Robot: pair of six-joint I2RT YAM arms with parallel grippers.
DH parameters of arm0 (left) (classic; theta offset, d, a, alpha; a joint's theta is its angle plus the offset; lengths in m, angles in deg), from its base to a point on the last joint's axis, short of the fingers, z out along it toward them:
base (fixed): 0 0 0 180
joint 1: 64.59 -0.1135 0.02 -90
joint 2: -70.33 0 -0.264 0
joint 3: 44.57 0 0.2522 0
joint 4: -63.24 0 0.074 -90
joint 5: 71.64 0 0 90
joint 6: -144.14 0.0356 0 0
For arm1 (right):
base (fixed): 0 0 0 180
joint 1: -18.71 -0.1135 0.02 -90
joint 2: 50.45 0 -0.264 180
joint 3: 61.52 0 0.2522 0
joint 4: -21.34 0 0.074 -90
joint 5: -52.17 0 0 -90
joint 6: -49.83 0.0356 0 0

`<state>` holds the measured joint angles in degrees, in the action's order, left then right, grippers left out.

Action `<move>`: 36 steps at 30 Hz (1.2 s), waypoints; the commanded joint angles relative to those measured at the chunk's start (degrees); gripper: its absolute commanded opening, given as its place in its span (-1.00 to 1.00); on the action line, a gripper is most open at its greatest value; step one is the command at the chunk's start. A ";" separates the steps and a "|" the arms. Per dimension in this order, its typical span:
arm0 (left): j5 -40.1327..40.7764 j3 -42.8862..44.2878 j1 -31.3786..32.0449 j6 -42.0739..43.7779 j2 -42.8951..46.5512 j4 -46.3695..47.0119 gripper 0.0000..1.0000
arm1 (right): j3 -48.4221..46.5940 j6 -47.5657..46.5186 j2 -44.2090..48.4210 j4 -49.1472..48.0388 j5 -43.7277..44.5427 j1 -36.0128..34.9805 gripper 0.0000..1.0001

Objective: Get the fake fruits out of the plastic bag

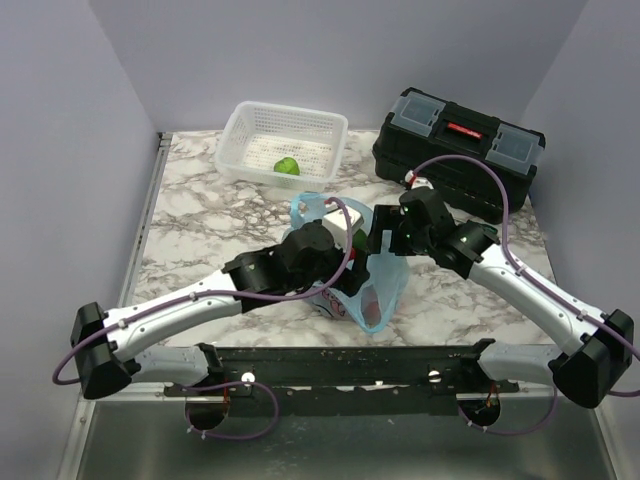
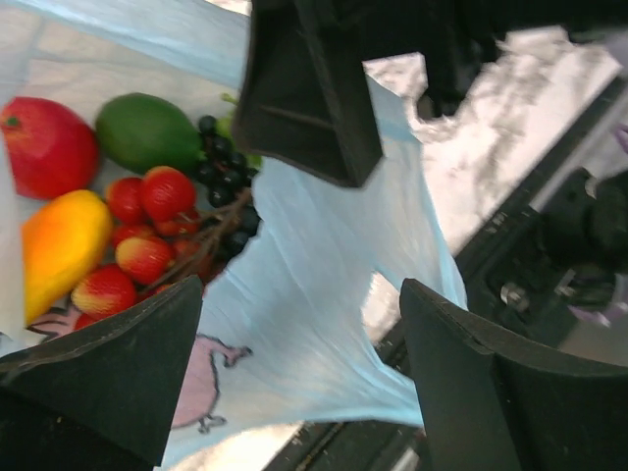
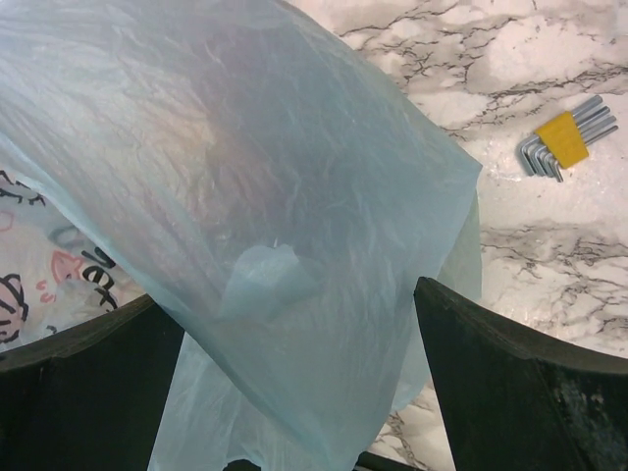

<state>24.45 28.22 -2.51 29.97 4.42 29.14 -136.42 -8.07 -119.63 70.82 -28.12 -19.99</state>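
Observation:
The light-blue plastic bag [image 1: 372,292] lies mid-table between both arms. In the left wrist view its mouth gapes and shows the fake fruits: a red apple [image 2: 44,147], a dark green piece [image 2: 147,132], a yellow-orange piece [image 2: 59,245], red berries [image 2: 147,231] and dark grapes [image 2: 224,172]. My left gripper [image 2: 299,378] is open, with bag film [image 2: 314,285] between its jaws. My right gripper [image 3: 299,392] is open too, with bag film [image 3: 255,196] draped across the gap. Both grippers meet at the bag's top, left [image 1: 338,240] and right [image 1: 385,238].
A white lattice basket [image 1: 262,125] at the back holds one light-green fruit [image 1: 287,166]. A black toolbox [image 1: 460,150] stands at the back right. Hex keys in a yellow holder [image 3: 564,142] lie on the marble table [image 1: 200,210].

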 commanded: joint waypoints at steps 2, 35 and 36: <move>8.55 4.10 -0.63 1.56 -7.31 1.48 0.68 | 2.15 1.13 -2.35 -2.47 3.14 -0.41 1.00; -13.26 -30.44 -6.87 -17.92 -7.22 21.70 0.03 | 29.93 20.38 0.49 -12.12 -1.73 -7.71 -0.68; -13.71 -31.16 -7.69 -18.06 -7.33 21.89 0.04 | 29.99 20.30 -0.05 -12.40 -1.41 -7.71 -0.68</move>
<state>12.60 -0.26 -7.47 13.54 -3.01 48.17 -108.05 10.68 -117.73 61.53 -31.24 -27.42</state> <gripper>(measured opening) 0.514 0.160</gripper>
